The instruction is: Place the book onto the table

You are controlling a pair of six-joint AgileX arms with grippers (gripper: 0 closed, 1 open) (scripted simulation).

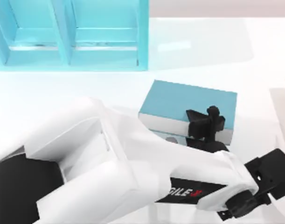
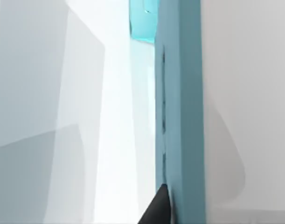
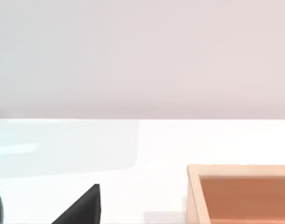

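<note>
The book point(image 1: 189, 103), teal-blue cover up and white page edge facing the front, sits right of the table's point(image 1: 49, 93) centre. My left arm reaches across from the lower left, and its gripper point(image 1: 205, 125) is shut on the book's front edge, one black finger lying over the cover. Up close, the left wrist view shows the teal cover point(image 2: 182, 93) with a black fingertip point(image 2: 157, 210) against it. I cannot tell whether the book rests on the table or hangs just above it. A black part of my right gripper point(image 3: 84, 207) shows low over the white table point(image 3: 156, 149).
The turquoise compartmented shelf unit point(image 1: 72, 32) stands along the back left, a short way behind the book. A wooden open box point(image 3: 240, 191) sits on the table in front of the right gripper. White tabletop stretches left of the book.
</note>
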